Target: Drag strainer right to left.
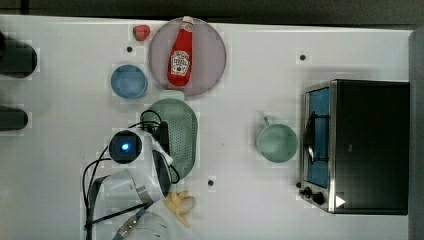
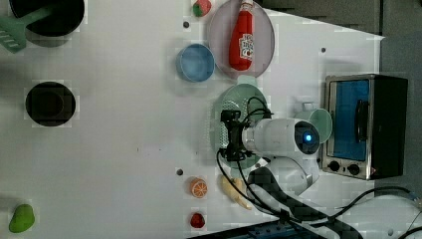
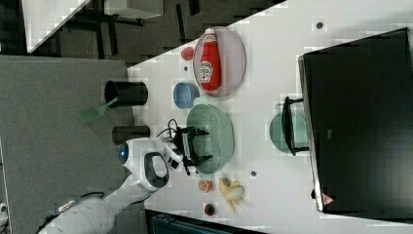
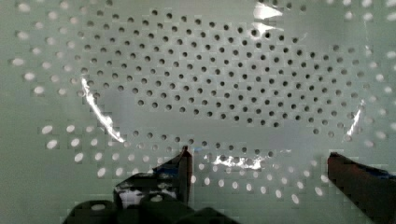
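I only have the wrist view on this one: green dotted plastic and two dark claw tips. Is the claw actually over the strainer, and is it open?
Observer: Yes. In the right view the open claw hangs over the strainer's inside, toward the right view's left rim.
Operator: What sits next to the strainer?
Observer: Its tab end lies by a plate carrying a ketchup bottle.
Operator: And the mug?
Observer: The mug stands apart, on the top view's right of the strainer.
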Controlling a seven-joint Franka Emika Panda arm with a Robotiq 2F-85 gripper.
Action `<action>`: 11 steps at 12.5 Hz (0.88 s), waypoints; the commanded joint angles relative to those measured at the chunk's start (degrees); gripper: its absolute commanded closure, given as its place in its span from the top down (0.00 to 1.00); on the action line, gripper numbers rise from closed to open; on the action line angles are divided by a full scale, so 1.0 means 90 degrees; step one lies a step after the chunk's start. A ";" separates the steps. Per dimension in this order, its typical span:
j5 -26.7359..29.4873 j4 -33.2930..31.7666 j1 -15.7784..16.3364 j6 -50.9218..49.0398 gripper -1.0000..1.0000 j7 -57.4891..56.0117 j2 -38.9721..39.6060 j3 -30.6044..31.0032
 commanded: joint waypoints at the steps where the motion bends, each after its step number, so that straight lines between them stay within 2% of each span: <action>1: 0.0364 0.0537 0.0458 -0.0165 1.00 0.0388 0.0269 0.0019; 6: 0.0905 0.1160 0.0996 -0.0519 1.00 0.0547 0.0539 0.0019; 11: 0.1004 0.1644 0.1508 -0.0561 1.00 0.1169 0.0793 0.0017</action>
